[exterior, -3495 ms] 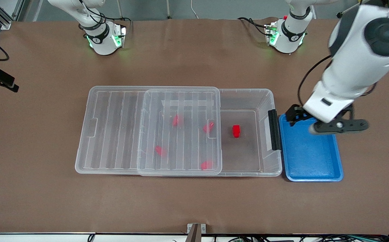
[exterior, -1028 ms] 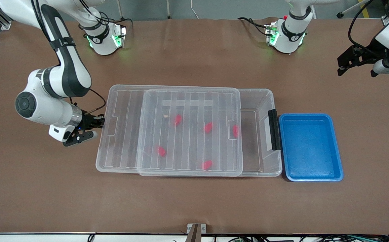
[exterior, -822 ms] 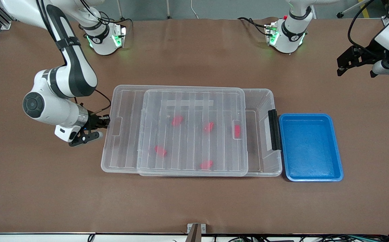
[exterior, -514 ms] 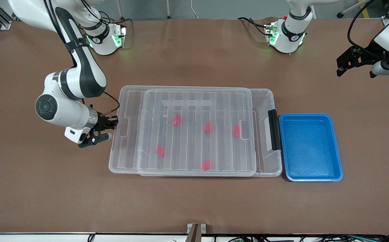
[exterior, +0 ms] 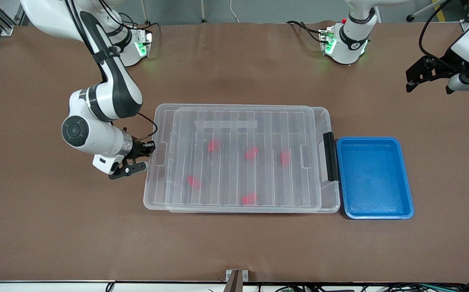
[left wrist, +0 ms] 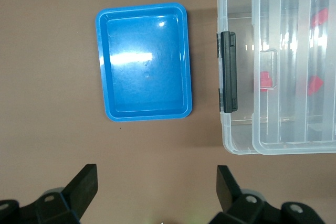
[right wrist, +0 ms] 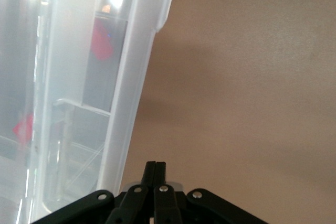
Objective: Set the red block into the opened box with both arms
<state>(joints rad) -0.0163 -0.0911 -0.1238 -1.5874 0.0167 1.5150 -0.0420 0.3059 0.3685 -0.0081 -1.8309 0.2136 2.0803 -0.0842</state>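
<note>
Clear lid [exterior: 242, 156] nearly over box [exterior: 326, 121], long axis along table | red block [exterior: 285, 157] inside, under lid | right gripper [exterior: 143, 156] clenched, pressed to lid's end, nearer | left gripper [exterior: 429, 77] released, waiting beyond tray [exterior: 404, 178].

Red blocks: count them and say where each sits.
5, all inside the clear box under its lid. None seems hidden.

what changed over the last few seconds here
The right gripper, jaws shut, came in and pushed the clear lid toward the black handle, covering all five red blocks. The left gripper, open, rose and moved away from above the blue tray. Box and tray stayed.
</note>
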